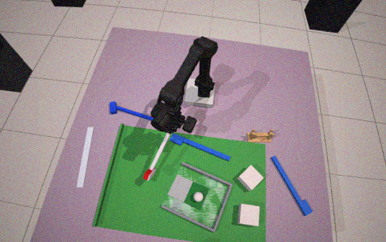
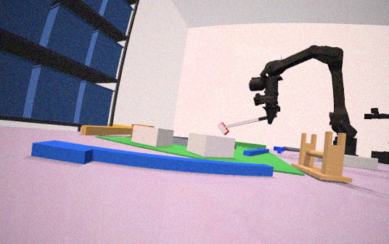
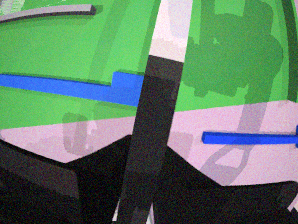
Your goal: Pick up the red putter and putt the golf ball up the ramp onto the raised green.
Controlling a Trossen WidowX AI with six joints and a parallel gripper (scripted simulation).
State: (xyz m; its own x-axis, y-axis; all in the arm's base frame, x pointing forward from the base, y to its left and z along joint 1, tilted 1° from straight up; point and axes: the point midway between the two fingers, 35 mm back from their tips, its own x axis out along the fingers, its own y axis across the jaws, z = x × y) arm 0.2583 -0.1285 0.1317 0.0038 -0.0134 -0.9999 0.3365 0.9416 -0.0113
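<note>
The red putter [image 1: 159, 152] [image 2: 244, 123] [image 3: 160, 95] has a dark grip, a pale shaft and a red and white head. My gripper [image 1: 168, 132] [image 2: 270, 121] [image 3: 143, 143] is shut on its dark grip. The putter slants down from the fingers, with its head above the left part of the green mat [image 1: 122, 209]. The white golf ball [image 1: 198, 196] is on the dark green square [image 1: 193, 205], just past the pale grey ramp [image 1: 179, 188], inside the grey border [image 1: 224, 209]. The ball is hidden in the exterior view and outside the wrist view.
Blue putters lie on the mat [image 1: 205, 148] [image 2: 255, 152] [image 3: 65, 87], left of the arm [image 1: 133, 113] [image 3: 250, 138] and at the right [image 1: 288, 181] [image 2: 181, 164]. Two white blocks [image 1: 250, 178] [image 1: 248, 214] stand right of the border. A wooden stand [image 1: 260, 136] [image 2: 334, 156] is beyond the mat's corner. A white strip [image 1: 85, 157] lies left.
</note>
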